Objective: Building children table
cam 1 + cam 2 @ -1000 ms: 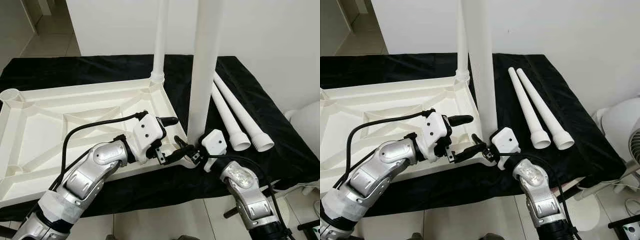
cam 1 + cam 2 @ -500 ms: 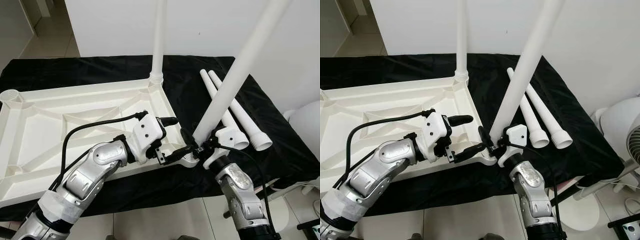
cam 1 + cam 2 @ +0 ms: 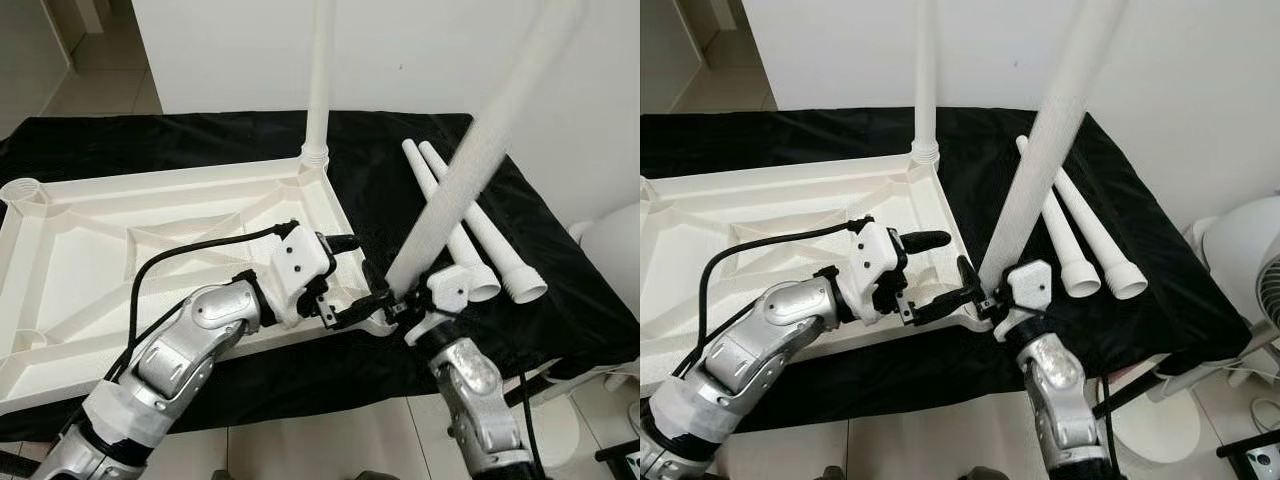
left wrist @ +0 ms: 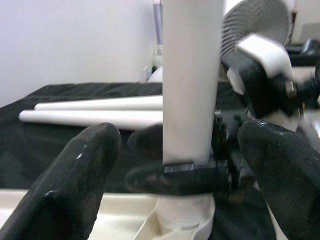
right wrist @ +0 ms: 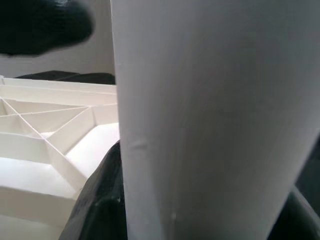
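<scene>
leg [image 3: 1045,150] tipped over rightward from upright, foot at tabletop's [image 3: 760,220] lower-center corner | right gripper [image 3: 975,290] clamped on it | left gripper [image 3: 930,270] spread open beside | left wrist cam catches a fan [image 4: 257,22]

No readable text, labels, brands or numbers anywhere: table parts, cloth, arms and wall are all unmarked.
</scene>
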Available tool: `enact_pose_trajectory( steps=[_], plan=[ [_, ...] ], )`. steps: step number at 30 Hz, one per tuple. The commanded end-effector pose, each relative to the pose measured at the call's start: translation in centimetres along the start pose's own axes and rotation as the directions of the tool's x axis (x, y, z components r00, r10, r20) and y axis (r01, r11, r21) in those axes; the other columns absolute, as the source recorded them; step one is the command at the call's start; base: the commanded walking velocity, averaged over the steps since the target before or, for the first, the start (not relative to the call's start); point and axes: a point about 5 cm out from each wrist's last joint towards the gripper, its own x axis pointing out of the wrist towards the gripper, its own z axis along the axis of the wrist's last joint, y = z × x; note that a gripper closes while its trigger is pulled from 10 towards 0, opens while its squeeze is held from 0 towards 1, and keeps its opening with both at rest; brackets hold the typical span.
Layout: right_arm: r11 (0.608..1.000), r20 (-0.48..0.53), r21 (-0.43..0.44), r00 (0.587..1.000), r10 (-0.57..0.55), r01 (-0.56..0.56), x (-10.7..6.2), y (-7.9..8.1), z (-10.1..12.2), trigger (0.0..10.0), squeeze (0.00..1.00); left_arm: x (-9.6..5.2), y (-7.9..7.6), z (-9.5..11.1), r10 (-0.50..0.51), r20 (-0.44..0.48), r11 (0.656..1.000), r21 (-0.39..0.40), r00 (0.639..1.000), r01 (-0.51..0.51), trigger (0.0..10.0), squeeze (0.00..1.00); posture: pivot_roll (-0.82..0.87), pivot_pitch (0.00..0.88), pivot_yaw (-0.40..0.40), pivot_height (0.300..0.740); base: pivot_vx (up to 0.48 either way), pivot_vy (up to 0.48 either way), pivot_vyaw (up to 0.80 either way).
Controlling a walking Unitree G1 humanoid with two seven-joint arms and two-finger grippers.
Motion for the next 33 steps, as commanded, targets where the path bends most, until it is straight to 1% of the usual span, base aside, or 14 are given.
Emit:
enact_pose_trajectory(
  steps=[1, 4, 7, 9, 11, 13, 14, 18, 20, 23, 27, 30, 31, 33],
  plan=[
    [0.999, -0.153, 0.048, 0.988, -0.015, 0.022, -1.9, 0.5, -3.1, 10.0, 0.00, 0.1, -0.3, 0.4, -0.094, -0.001, 0.996, 0.011, 0.996, 0.094, 10.0, 0.00, 0.05, 0.013, -0.023, 0.740, 0.000, 0.000, 0.00],
    [0.998, -0.162, 0.054, 0.986, -0.033, 0.042, -2.4, 0.5, -3.4, 10.0, 0.00, 0.2, -0.2, 0.4, -0.091, -0.002, 0.996, 0.015, 0.996, 0.091, 10.0, 0.00, 0.04, 0.013, -0.019, 0.740, 0.000, 0.000, 0.00],
    [0.998, -0.169, 0.048, 0.985, -0.037, 0.046, -2.5, 0.4, -3.6, 10.0, 0.00, 0.2, -0.2, 0.3, -0.090, -0.002, 0.996, 0.016, 0.996, 0.090, 10.0, 0.00, 0.04, 0.013, -0.019, 0.740, 0.000, 0.000, 0.00],
    [0.998, -0.178, 0.043, 0.983, -0.041, 0.049, -2.4, 0.3, -3.7, 10.0, 0.00, 0.2, -0.1, 0.4, -0.092, -0.002, 0.996, 0.017, 0.996, 0.092, 10.0, 0.00, 0.04, 0.009, -0.016, 0.740, 0.000, 0.000, 0.00],
    [0.998, -0.172, 0.031, 0.984, -0.040, 0.046, -1.9, 0.0, -3.4, 10.0, 0.00, 0.3, 0.0, 0.4, -0.097, 0.000, 0.995, 0.020, 0.995, 0.097, 10.0, 0.00, 0.04, 0.005, -0.013, 0.740, 0.000, 0.000, 0.00],
    [0.998, -0.172, 0.031, 0.984, -0.040, 0.046, -1.9, 0.0, -3.4, 10.0, 0.00, 0.3, 0.0, 0.4, -0.097, 0.000, 0.995, 0.020, 0.995, 0.097, 10.0, 0.00, 0.04, 0.005, -0.013, 0.740, 0.000, 0.000, 0.00],
    [0.999, -0.167, 0.027, 0.985, -0.041, 0.046, -1.5, -0.3, -3.2, 10.0, 0.00, 0.4, 0.0, 0.5, -0.099, 0.004, 0.995, 0.019, 0.995, 0.099, 10.0, 0.00, 0.04, 0.003, -0.014, 0.740, 0.000, 0.000, 0.00],
    [0.998, -0.155, 0.039, 0.987, -0.039, 0.045, -1.4, -0.4, -3.1, 10.0, 0.00, 0.6, 0.0, 0.6, -0.100, 0.007, 0.995, 0.018, 0.995, 0.099, 10.0, 0.00, 0.04, 0.000, -0.019, 0.740, 0.000, 0.000, 0.00],
    [0.998, -0.144, 0.059, 0.989, -0.028, 0.037, -1.8, -0.3, -3.6, 10.0, 0.00, 0.7, 0.0, 0.7, -0.093, 0.011, 0.995, 0.019, 0.996, 0.093, 10.0, 0.00, 0.04, 0.000, -0.024, 0.740, 0.000, 0.000, 0.00],
    [0.999, -0.163, 0.036, 0.986, -0.031, 0.038, -2.7, -0.1, -4.6, 10.0, 0.00, 0.7, 0.0, 0.7, -0.087, 0.013, 0.996, 0.019, 0.996, 0.087, 10.0, 0.00, 0.05, 0.000, -0.033, 0.740, 0.000, 0.000, 0.00],
    [0.998, -0.187, 0.031, 0.981, -0.045, 0.052, -3.0, 0.0, -5.1, 10.0, 0.00, 0.7, -0.1, 0.7, -0.085, 0.015, 0.996, 0.017, 0.996, 0.085, 10.0, 0.00, 0.05, 0.000, -0.034, 0.740, 0.000, 0.000, 0.00],
    [0.996, -0.176, 0.060, 0.983, -0.061, 0.072, -2.0, -0.6, -4.2, 10.0, 0.00, 0.8, -0.1, 0.7, -0.087, 0.017, 0.996, 0.020, 0.996, 0.087, 10.0, 0.00, 0.05, 0.000, -0.034, 0.740, 0.000, 0.000, 0.00],
    [0.996, -0.176, 0.060, 0.983, -0.061, 0.072, -2.0, -0.6, -4.2, 10.0, 0.00, 0.8, -0.1, 0.7, -0.087, 0.017, 0.996, 0.020, 0.996, 0.087, 10.0, 0.00, 0.05, 0.000, -0.034, 0.740, 0.000, 0.000, 0.00],
    [0.995, -0.210, 0.052, 0.975, -0.071, 0.084, -1.6, -1.0, -4.1, 10.0, 0.00, 0.8, -0.1, 0.8, -0.090, 0.018, 0.996, 0.021, 0.996, 0.089, 10.0, 0.00, 0.05, 0.000, -0.034, 0.740, 0.000, 0.000, 0.00]
  ],
)
